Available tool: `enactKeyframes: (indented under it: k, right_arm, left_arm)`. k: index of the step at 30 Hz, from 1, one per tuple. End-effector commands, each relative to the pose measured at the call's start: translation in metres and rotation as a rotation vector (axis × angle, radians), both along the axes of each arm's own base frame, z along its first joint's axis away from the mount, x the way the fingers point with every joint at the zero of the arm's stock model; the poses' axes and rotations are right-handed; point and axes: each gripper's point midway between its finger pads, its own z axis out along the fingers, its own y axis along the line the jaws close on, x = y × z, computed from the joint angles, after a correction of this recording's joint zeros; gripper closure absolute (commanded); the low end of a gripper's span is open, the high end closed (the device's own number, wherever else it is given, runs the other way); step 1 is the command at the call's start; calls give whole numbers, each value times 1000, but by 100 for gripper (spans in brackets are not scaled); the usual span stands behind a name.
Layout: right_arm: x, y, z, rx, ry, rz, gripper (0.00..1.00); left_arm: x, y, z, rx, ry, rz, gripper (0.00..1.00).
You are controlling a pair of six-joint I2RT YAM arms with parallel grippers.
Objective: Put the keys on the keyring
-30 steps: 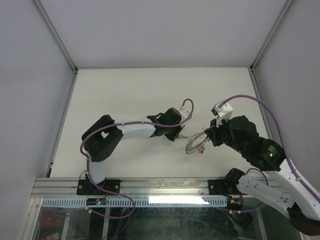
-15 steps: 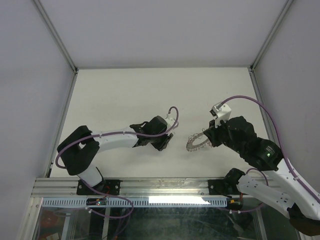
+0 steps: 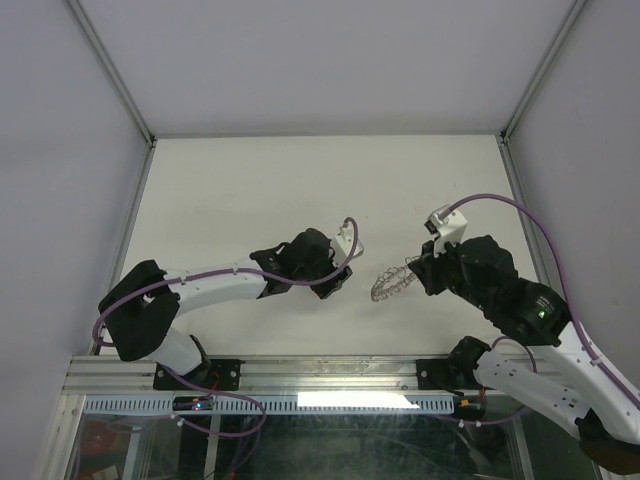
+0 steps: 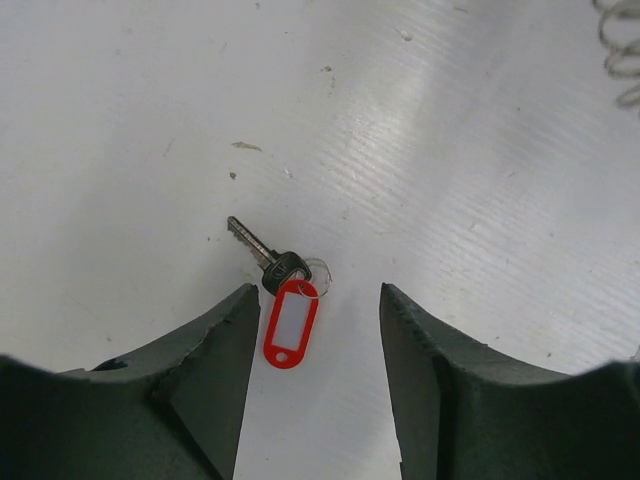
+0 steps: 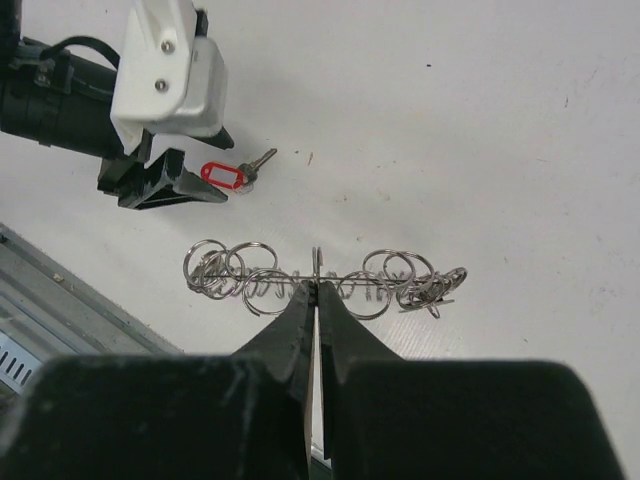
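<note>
1. Left arm (image 3: 215,285): smooth white shell links set between blocky matte-black joint housings.
2. Right arm (image 3: 530,385): the same white-and-black build, with a small green light (image 3: 543,311) on one black joint.
3. A thin purple cable (image 3: 215,271) runs along the left arm, and a second purple cable (image 3: 490,195) arcs over the right.
4. White plastic wrist housing (image 5: 165,70) on the left arm, with two dark screws.
5. Left claw (image 4: 318,290): two dark, wedge-shaped fingers.
6. Right claw (image 5: 316,288): two slim black tapered fingers.
</note>
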Motion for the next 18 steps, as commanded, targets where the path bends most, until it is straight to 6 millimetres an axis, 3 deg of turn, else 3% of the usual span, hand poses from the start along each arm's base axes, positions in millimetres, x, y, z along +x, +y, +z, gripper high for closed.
enactKeyframes:
  k: [1, 13, 18]
  right_arm:
    - [6, 8, 21, 83, -62, -6, 100]
    - [7, 11, 20, 78, -55, 4, 100]
    - [8, 12, 21, 78, -54, 7, 100]
  left_arm:
    - [-5, -16, 3, -10, -128, -144, 49]
    - [4, -14, -23, 103, -222, -167, 48]
    - [6, -14, -30, 131, -226, -175, 51]
